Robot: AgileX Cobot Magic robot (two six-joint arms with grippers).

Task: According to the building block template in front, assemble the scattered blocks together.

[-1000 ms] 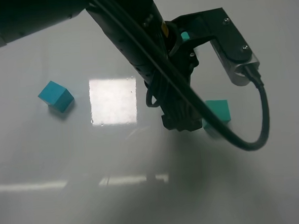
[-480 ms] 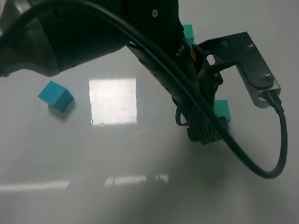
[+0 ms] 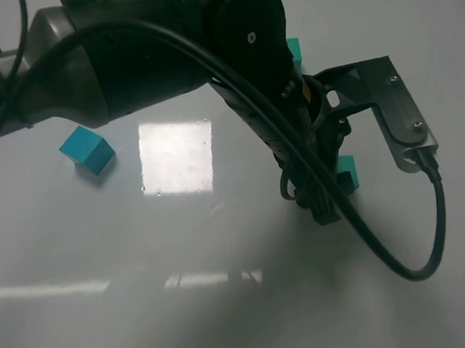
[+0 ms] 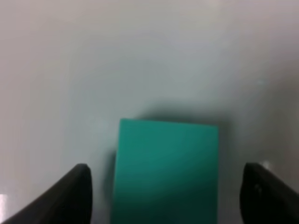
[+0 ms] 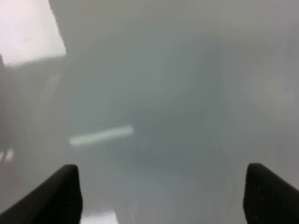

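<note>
Left hand straddles 1 green block, no grip yet.
I count 2 loose blocks on the table. The green block sits btwn the left hand's 2 fingertips w/ a gap each side, jaws partway apart. 1 cyan block lies well apart, on the left in the high view. Right hand is spread wide over the table, holding nothing. 1 teal-green bit peeks past the left arm; can't tell if it's the template.
</note>
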